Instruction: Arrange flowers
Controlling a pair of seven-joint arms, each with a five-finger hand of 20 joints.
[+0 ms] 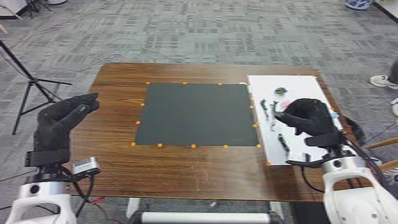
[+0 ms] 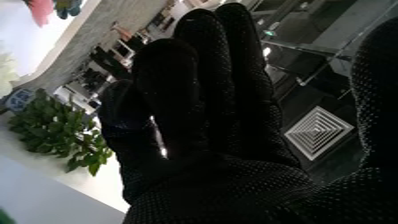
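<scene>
Possibly the right hand (image 1: 308,117), relaxed and empty, could crush the flowers (image 1: 281,91) by lowering carelessly; the left hand (image 1: 64,114) is loose too.

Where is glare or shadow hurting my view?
Head view: fairly even light, a soft sheen on the wooden table before the dark mat, and the white panel looks bright. Right wrist view: the right hand is nearly black against brighter surroundings, with a bright streak between its fingers; the room appears tilted.
</scene>
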